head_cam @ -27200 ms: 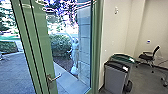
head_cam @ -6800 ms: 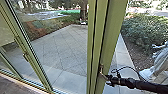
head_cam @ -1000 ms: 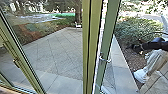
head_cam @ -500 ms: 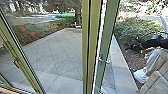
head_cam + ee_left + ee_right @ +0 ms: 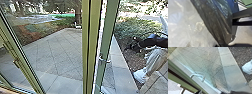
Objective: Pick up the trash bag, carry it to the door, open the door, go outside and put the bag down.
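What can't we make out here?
- Contents of the trash bag, left wrist view: obscured by cloudy plastic.
- Full outline of the bag, left wrist view: cut off by the picture's edges.
- State of the right gripper, head view: too small and dark.
- Top of the pale statue, head view: cut off by the right edge.

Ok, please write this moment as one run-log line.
door: ajar | right gripper: clear of handle | trash bag: near left wrist camera
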You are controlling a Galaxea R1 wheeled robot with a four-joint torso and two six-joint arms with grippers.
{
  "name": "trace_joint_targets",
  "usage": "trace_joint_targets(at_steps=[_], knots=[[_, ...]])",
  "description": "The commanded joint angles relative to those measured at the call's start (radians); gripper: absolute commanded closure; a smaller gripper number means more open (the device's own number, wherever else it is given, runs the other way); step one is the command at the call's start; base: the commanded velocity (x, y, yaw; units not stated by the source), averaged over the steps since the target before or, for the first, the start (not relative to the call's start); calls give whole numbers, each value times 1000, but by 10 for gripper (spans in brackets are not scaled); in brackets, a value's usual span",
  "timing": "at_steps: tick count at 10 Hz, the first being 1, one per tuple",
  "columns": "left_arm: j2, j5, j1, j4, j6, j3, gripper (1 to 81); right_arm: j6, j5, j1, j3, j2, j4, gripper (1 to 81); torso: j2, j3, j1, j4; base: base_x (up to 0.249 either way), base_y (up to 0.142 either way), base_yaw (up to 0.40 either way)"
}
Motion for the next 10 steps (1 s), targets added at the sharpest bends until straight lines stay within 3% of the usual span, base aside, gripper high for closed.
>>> trace_joint_targets(at_steps=[1, 6, 10], knots=[[-9, 67, -12, -3, -5, 7, 811, -104, 40, 235, -141, 16, -248, 10, 0, 0, 0, 0, 0, 0, 0], [-3, 65, -13, -5, -6, 5, 811, -158, 44, 251, -201, 42, -252, 10, 0, 0, 0, 0, 0, 0, 0], [0, 65, -10, -15, -6, 5, 811, -253, 64, 223, -324, 69, -257, 10, 0, 0, 0, 0, 0, 0, 0]])
